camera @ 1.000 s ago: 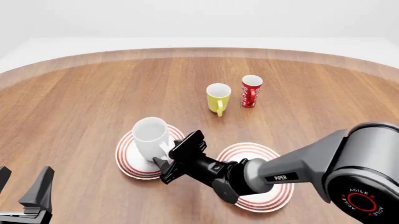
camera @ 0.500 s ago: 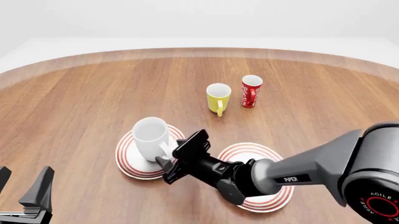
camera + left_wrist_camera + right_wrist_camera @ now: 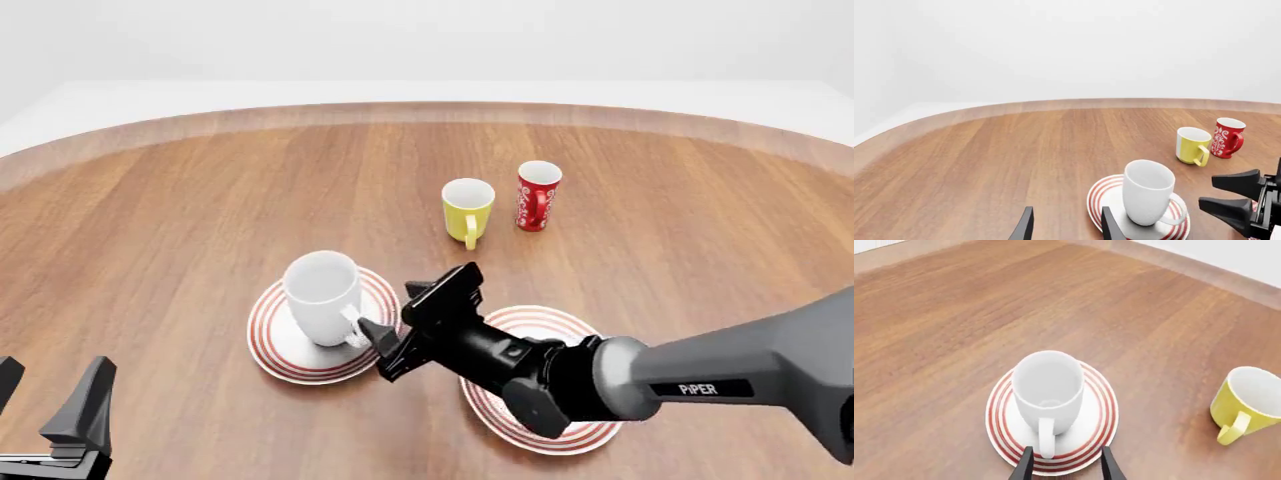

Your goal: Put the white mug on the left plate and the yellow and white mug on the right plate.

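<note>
The white mug point(image 3: 323, 293) stands upright on the left plate point(image 3: 274, 350), its handle turned toward my right gripper point(image 3: 394, 315). That gripper is open, its fingertips just short of the handle and holding nothing. In the right wrist view the white mug point(image 3: 1047, 387) sits on the left plate point(image 3: 999, 427) straight ahead of the right gripper point(image 3: 1066, 467). The yellow and white mug point(image 3: 467, 210) stands on the table farther back. The right plate point(image 3: 561, 435) lies under my right arm, partly hidden. My left gripper point(image 3: 47, 405) is open at the near left edge, far from the mugs.
A red-and-white patterned mug point(image 3: 538, 195) stands just right of the yellow and white mug. In the left wrist view the white mug point(image 3: 1146, 192), yellow and white mug point(image 3: 1191, 145) and red mug point(image 3: 1226, 137) lie beyond the left gripper point(image 3: 1066, 230). The wooden table's rim point(image 3: 427, 112) curves across the back.
My right gripper has drawn back to the right, away from the white mug's handle. The mug stays on the left plate. The left arm has not moved.
</note>
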Robot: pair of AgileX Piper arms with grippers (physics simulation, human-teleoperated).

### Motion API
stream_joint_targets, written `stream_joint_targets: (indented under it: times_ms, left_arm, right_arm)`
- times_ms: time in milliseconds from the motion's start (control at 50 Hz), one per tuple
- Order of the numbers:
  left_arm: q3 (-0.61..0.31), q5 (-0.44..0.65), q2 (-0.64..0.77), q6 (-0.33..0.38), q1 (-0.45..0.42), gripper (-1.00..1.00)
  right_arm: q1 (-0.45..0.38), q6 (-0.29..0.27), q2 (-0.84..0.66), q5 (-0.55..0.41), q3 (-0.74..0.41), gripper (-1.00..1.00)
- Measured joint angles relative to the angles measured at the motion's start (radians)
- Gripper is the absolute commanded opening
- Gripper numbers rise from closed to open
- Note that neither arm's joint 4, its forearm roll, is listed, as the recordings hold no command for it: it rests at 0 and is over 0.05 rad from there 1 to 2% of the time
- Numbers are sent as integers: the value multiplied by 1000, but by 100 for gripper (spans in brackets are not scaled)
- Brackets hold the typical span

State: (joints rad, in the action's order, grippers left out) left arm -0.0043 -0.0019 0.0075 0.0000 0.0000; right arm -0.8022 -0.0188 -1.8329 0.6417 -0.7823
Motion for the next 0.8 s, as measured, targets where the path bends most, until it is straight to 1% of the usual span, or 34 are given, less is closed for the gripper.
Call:
stream_joint_targets:
  times_ms: [380, 800]
  left_arm:
    - [0, 0, 0, 0, 0, 100]
    - [0, 0, 0, 0, 0, 100]
  right_arm:
    - [74, -4, 67, 35, 62, 100]
    - [176, -7, 96, 74, 79, 100]
